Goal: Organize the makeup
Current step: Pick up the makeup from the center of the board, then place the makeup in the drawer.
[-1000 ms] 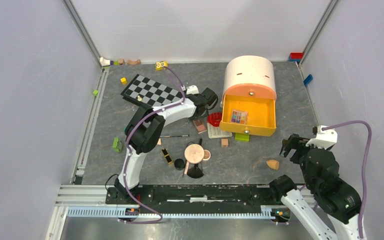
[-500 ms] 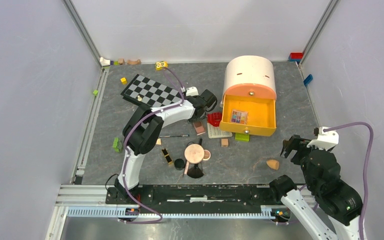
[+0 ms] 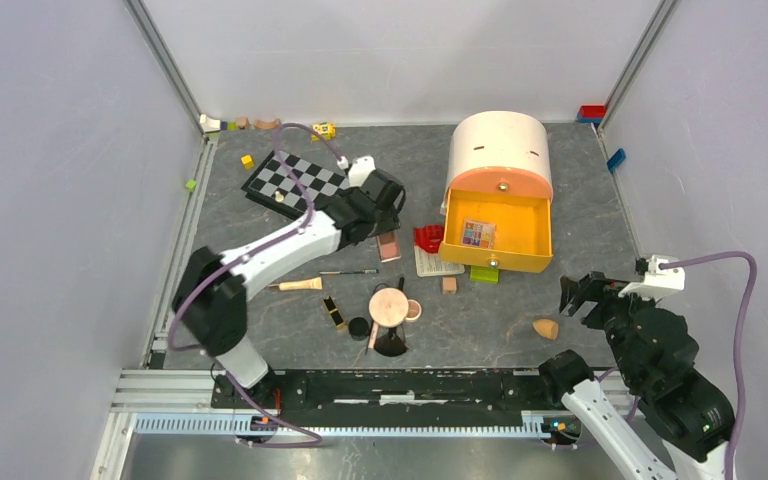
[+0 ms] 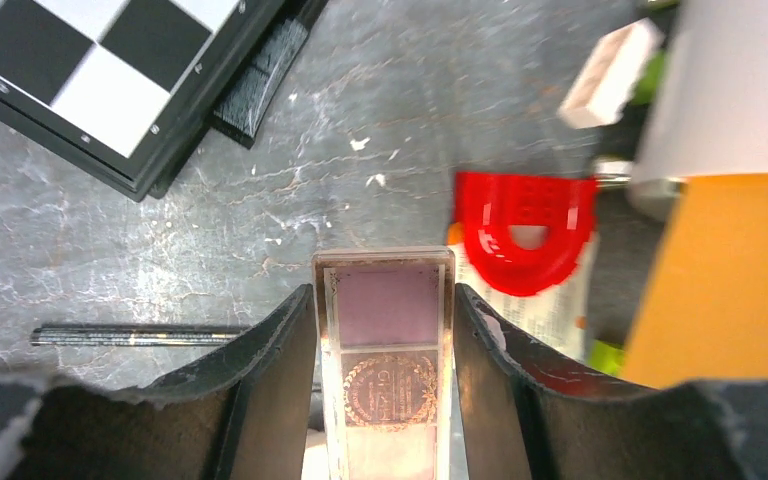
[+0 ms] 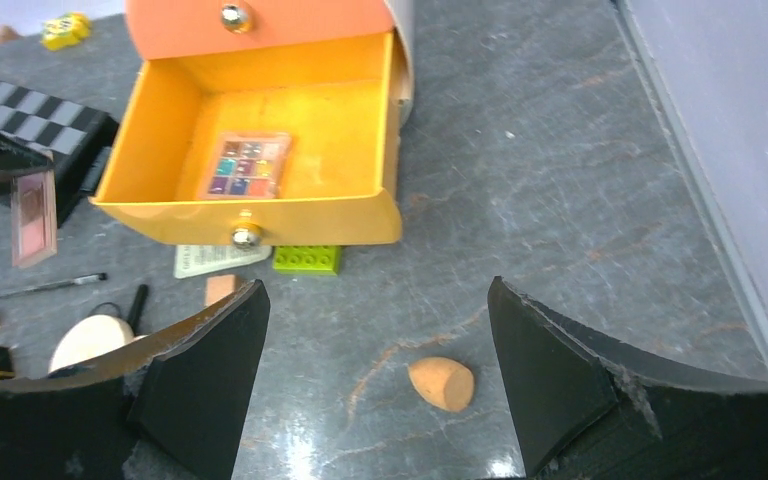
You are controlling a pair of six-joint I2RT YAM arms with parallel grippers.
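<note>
At the far left the chessboard (image 3: 295,180) lies apart from the job. Just right of it the left gripper (image 4: 384,295) has its jaws clenched on the long edges of the pink palette (image 4: 388,390). The narrow case lies lengthwise between them, far end poking out ahead, a hold that should keep it level in transit. From the right wrist view the palette looks raised clear of the tabletop (image 3: 580,200). Nearer the arms, a thin brush (image 3: 348,272) and the round peach compact (image 3: 388,305) lie loose and not yet sorted. The red curved piece (image 3: 428,238) sits just ahead of the held palette, partly on a white card (image 3: 435,263), between it and the yellow drawer (image 3: 530,225). The drawer stands pulled open with a multicolour palette (image 3: 477,233) flat on its floor, so it is probably the destination and the carry must clear its near wall. Further right, the orange sponge (image 3: 546,328) rests alone on the tabletop. The right gripper (image 5: 375,290) hangs near it with jaws released wide and empty, likely poised for that pick.
</note>
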